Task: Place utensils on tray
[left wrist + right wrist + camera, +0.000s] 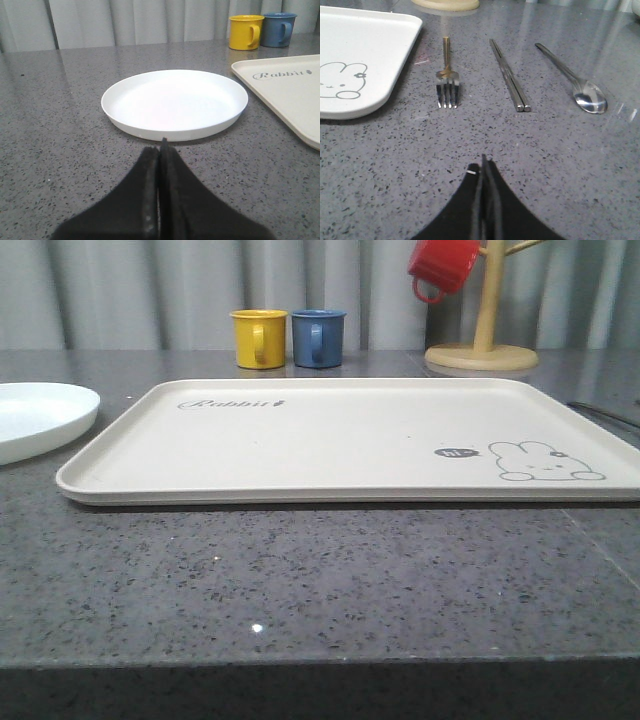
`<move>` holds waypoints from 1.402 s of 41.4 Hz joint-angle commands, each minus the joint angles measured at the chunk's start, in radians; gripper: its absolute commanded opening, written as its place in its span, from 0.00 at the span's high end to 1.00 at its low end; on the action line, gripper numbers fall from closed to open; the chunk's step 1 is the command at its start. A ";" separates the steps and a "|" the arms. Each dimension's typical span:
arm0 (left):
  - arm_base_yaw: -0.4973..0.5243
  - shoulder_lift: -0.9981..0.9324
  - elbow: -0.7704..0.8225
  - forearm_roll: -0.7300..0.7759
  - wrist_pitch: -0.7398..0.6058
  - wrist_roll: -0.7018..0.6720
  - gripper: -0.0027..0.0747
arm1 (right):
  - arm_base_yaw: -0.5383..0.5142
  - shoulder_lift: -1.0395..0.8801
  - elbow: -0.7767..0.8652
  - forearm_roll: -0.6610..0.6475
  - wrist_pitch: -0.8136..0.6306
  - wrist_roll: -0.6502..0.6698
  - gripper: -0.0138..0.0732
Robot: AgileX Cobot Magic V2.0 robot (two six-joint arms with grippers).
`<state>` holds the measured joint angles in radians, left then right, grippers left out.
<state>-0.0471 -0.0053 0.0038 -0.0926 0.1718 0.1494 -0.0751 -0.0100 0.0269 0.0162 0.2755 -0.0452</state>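
**Nothing lifted yet; tray bare, both arms idle**

Speckled grey stone tabletop [300,580] runs bare along its near edge. Behind that, the large cream rectangular tray [340,430] with rabbit drawing and grey script sits flat across the middle, nothing on it.

Left gripper [160,150]: black fingers pressed together, holding nothing, pointed at the round shallow white plate [175,102]. Plate rests on the tabletop just off the tray's left edge, apart from it by a narrow gap.

Right gripper [483,167]: fingers likewise closed, empty, low over the tabletop. Ahead of it, off the tray's right edge, three pieces lie in a neat parallel row: silver metal fork [447,85] nearest the tray, pair of slim metal chopsticks [510,75] in the middle, long-handled metal spoon [575,85] farthest out. Spacing looks deliberate, likely so each can be pinched singly.

Back edge: yellow mug [258,337] and blue mug [318,337] side by side; red mug [442,265] hung on a pale wooden mug tree [482,340].

Judgement: task at its start; fingers must open before any pickup.
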 commanded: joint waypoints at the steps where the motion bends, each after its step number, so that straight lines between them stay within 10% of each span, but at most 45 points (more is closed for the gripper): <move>1: 0.001 -0.021 0.006 -0.005 -0.079 -0.008 0.99 | -0.002 -0.017 -0.003 -0.004 -0.085 -0.004 0.92; 58: 0.001 -0.021 0.006 -0.005 -0.144 -0.008 0.99 | -0.002 -0.017 -0.003 0.004 -0.108 -0.004 0.92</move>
<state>-0.0471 -0.0053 0.0038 -0.0926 0.1551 0.1494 -0.0751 -0.0100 0.0269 0.0162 0.2733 -0.0452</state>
